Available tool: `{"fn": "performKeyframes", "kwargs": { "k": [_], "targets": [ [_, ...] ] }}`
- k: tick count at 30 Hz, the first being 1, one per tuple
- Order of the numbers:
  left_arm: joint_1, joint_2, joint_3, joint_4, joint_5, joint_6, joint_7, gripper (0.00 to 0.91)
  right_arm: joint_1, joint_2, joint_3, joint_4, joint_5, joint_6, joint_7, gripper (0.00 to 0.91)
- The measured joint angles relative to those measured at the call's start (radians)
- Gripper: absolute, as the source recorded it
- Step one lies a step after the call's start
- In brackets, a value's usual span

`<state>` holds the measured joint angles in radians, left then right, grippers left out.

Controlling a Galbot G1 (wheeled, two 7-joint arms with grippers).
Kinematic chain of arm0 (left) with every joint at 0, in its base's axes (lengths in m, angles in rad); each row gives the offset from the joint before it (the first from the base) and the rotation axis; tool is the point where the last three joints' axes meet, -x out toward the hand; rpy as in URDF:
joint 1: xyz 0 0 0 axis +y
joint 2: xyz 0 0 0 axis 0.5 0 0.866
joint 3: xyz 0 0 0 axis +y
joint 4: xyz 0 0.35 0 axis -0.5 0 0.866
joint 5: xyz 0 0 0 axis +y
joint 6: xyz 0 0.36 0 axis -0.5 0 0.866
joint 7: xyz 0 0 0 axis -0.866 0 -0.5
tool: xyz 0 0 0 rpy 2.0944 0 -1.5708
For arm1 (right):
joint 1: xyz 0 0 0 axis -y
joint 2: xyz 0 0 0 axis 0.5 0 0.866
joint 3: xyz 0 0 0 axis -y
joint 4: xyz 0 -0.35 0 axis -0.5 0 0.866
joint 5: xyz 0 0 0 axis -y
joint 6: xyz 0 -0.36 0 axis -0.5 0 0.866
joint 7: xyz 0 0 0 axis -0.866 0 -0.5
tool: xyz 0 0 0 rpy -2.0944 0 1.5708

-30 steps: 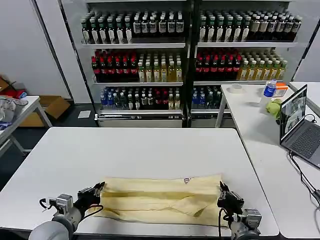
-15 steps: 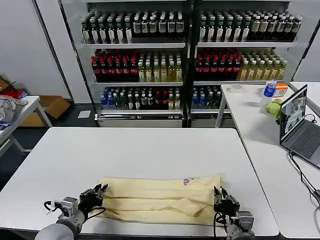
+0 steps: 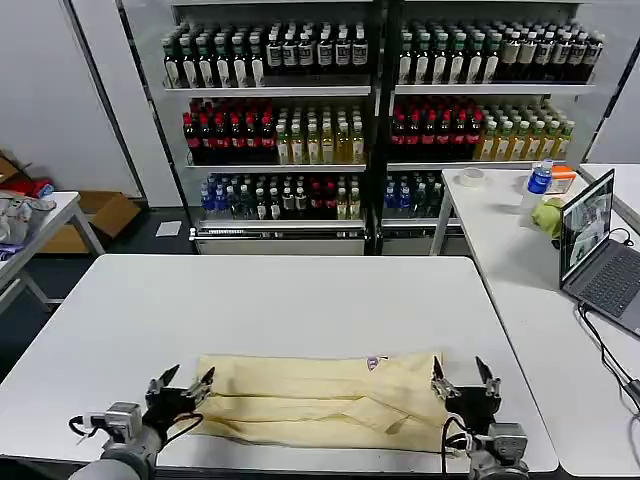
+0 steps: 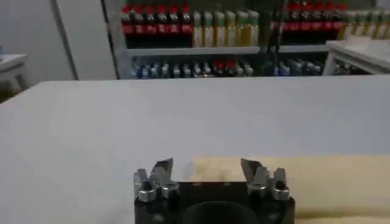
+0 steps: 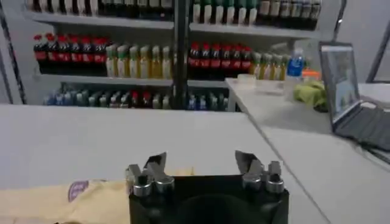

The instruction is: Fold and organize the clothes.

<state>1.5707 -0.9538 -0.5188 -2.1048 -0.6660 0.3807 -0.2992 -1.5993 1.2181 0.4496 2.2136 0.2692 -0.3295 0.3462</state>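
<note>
Pale cream-yellow thin short-sleeved shirt [image 3: 320, 400] lies folded into a long band on the white table [image 3: 300, 300], near the front edge, long axis running left-right. Left gripper [image 3: 181, 385] sits at its left end, right gripper [image 3: 461, 378] at its right end, both spread wide, holding nothing. Each end is just beside its own arm, so the next fold probably needs both.
</note>
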Motion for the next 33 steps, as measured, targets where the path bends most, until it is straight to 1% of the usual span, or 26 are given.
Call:
{"fn": "performKeyframes", "kwargs": {
  "k": [7,16,24,25,26,27,29,30,33],
  "targets": [
    [0.05,-0.062,-0.011,-0.022,0.003,-0.025,-0.026,0.907,-0.007,0.01,-0.001,0.004,-0.012,0.012,0.004,0.907],
    [0.044,-0.137,0.029,0.005,0.019,-0.047,-0.034,0.907,-0.025,0.009,0.011,0.018,-0.016,0.02,0.007,0.907],
    [0.021,-0.17,0.072,0.053,0.046,-0.067,-0.034,0.907,-0.042,0.009,0.022,0.029,-0.018,0.026,0.009,0.907],
    [0.016,-0.172,0.076,0.061,0.05,-0.072,-0.034,0.514,-0.043,0.009,0.022,0.029,-0.018,0.026,0.009,0.907],
    [0.011,-0.173,0.079,0.068,0.053,-0.074,-0.035,0.222,-0.044,0.01,0.022,0.03,-0.018,0.027,0.01,0.907],
    [0.006,-0.176,0.083,0.076,0.056,-0.079,-0.035,0.151,-0.044,0.01,0.022,0.03,-0.018,0.027,0.011,0.907],
    [-0.003,-0.18,0.089,0.088,0.059,-0.084,-0.035,0.05,-0.044,0.011,0.022,0.03,-0.019,0.027,0.013,0.907],
    [-0.006,-0.183,0.093,0.093,0.06,-0.088,-0.036,0.02,-0.044,0.012,0.022,0.03,-0.019,0.027,0.014,0.907],
    [-0.013,-0.191,0.099,0.106,0.06,-0.099,-0.037,0.02,-0.044,0.013,0.022,0.032,-0.019,0.027,0.017,0.907]
  ]
}}
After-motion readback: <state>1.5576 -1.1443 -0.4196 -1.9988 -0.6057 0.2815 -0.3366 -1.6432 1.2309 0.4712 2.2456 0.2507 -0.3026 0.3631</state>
